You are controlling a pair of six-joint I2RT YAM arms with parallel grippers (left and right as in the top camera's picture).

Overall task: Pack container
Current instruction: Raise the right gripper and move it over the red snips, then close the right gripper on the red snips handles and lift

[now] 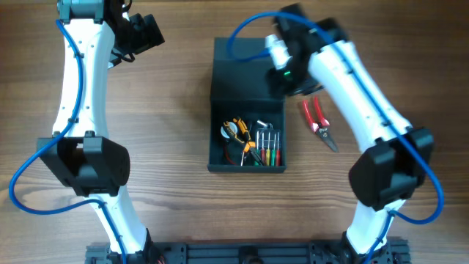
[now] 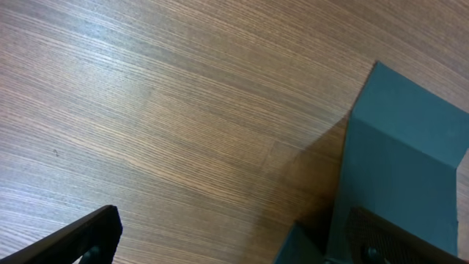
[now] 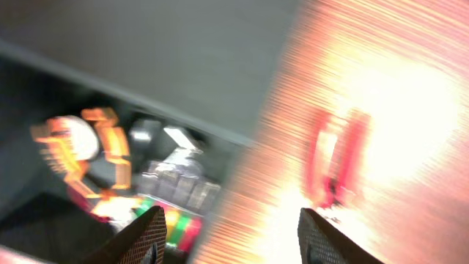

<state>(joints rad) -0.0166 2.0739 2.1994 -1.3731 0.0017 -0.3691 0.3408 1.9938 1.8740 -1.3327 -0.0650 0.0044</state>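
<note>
Container (image 1: 245,168) sits mid-worktop (image 1: 176,132), lid flopped open toward 12 o'clock, tools inside. Red pliers (image 1: 318,122) lie off its 3 o'clock side, long axis roughly 11-to-5. Right pincer (image 3: 236,236), spread and empty, is way nearer them than the left pincer (image 2: 242,238), also spread.

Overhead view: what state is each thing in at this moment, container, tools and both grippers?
container, lid open, tools inside.
screwdrivers, lying in the container.
orange-handled tool, lying in the container.
red-handled pliers, flat on the table, outside the container.
left gripper, open, empty.
right gripper, open, empty.
</note>
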